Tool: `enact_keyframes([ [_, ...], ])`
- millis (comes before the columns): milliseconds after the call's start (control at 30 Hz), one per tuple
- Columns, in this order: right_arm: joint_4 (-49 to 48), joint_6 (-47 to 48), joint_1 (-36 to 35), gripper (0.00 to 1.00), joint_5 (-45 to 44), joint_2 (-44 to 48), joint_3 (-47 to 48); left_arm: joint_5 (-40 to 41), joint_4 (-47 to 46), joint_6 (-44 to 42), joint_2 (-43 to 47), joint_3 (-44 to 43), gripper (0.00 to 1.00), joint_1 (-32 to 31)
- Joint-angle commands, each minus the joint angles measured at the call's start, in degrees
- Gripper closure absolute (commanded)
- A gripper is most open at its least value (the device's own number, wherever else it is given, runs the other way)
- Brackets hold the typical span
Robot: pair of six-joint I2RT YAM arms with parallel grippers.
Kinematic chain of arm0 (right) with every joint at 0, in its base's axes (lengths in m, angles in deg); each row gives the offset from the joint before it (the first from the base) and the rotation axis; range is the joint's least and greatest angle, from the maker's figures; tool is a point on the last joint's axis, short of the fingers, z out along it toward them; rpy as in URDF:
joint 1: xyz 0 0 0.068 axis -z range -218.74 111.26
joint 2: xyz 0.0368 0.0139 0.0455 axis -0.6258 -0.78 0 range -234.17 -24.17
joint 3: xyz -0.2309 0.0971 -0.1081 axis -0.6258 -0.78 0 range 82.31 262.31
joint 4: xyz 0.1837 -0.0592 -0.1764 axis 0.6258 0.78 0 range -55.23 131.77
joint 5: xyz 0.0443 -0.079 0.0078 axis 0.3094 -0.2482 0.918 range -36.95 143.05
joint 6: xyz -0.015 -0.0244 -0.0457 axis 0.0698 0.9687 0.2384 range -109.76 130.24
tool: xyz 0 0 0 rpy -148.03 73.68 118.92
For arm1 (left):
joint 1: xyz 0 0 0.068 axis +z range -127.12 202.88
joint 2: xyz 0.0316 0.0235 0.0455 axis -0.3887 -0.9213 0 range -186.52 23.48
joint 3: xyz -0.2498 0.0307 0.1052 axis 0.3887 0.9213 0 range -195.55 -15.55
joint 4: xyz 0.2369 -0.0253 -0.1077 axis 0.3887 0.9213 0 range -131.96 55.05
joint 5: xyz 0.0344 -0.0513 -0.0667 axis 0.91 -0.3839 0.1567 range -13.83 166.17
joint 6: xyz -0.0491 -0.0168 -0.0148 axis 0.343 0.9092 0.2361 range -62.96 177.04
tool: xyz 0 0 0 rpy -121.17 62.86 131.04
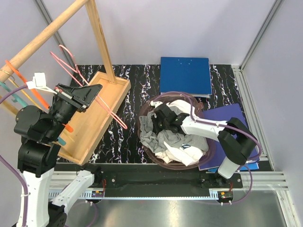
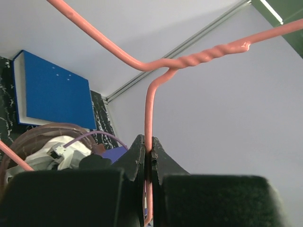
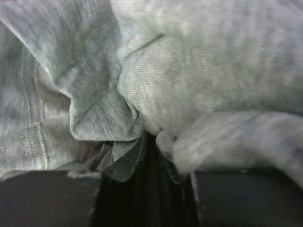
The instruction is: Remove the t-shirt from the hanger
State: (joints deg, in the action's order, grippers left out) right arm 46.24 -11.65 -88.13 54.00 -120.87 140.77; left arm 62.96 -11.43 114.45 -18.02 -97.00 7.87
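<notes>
The table [image 1: 124, 142] had a black surface veined with white, and it stood in a booth of plain pale grey walls [image 1: 189, 23] framed with metal rails. A wooden rack [image 1: 99, 33] rose at the left edge from a wooden tray [image 1: 90, 127]. A blue binder [image 1: 185, 74] lay at the far edge and a darker blue folder [image 1: 227, 116] lay toward the right near corner. A translucent basket [image 1: 161, 98] of laundry sat at the middle of the near edge. The grey t-shirt [image 1: 166, 140] lay crumpled in it, off the pink hanger [image 2: 147, 109]. The left gripper [image 2: 148, 149] was clamped on that hanger's bare wire shoulder, held above the tray. The right gripper [image 3: 150, 146] was down in the basket, pinched on a fold of the t-shirt.
</notes>
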Motion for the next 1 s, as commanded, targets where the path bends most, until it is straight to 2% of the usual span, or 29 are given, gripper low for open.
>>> enact_keyframes([
  [0, 9.43, 0.97, 0.34, 0.78, -4.12, 4.32, 0.51, 3.97, -0.47, -2.47, -0.78, -0.11, 1.0, 0.24],
  [67, 11.38, 0.62, 0.34, 0.73, -1.84, 8.89, 3.76, 5.12, -0.03, -2.83, -1.66, -0.29, 1.0, 0.24],
  [167, 14.81, -0.61, 0.34, 0.55, -1.13, 15.22, 8.15, 7.05, 0.15, -3.35, -3.67, -0.73, 1.0, 0.24],
  [200, 16.73, -0.61, 0.34, 0.45, -1.13, 16.71, 9.3, 7.67, 0.15, -3.53, -4.38, -1.16, 1.0, 0.24],
  [233, 17.62, -0.61, 0.34, 0.41, -1.04, 19.34, 11.4, 8.55, 0.15, -3.53, -4.99, -1.43, 1.0, 0.24],
  [300, 20.42, 0.09, 0.34, 0.3, -2.7, 22.94, 13.25, 11.97, 0.06, -3.62, -7.19, -1.95, 1.0, 0.24],
  [433, 25.62, 1.14, 0.43, 0.16, -7.36, 28.05, 17.82, 17.51, -1.78, -3.62, -12.1, -3.18, 1.0, 0.24],
  [633, 29.75, 1.06, 0.43, 0.09, -12.02, 35.26, 16.52, 21.55, -5.12, -0.99, -21.69, -7.75, 1.0, 0.24],
  [833, 32.48, -1.05, 0.34, 0.08, -13.08, 40.98, 11.34, 33.49, -5.73, 0.16, -28.2, -14.52, 1.0, 0.33],
  [967, 33.71, -1.93, 0.43, 0.07, -12.9, 44.4, 8.7, 38.16, -7.23, -1.5, -30.74, -18.38, 1.0, 0.33],
])
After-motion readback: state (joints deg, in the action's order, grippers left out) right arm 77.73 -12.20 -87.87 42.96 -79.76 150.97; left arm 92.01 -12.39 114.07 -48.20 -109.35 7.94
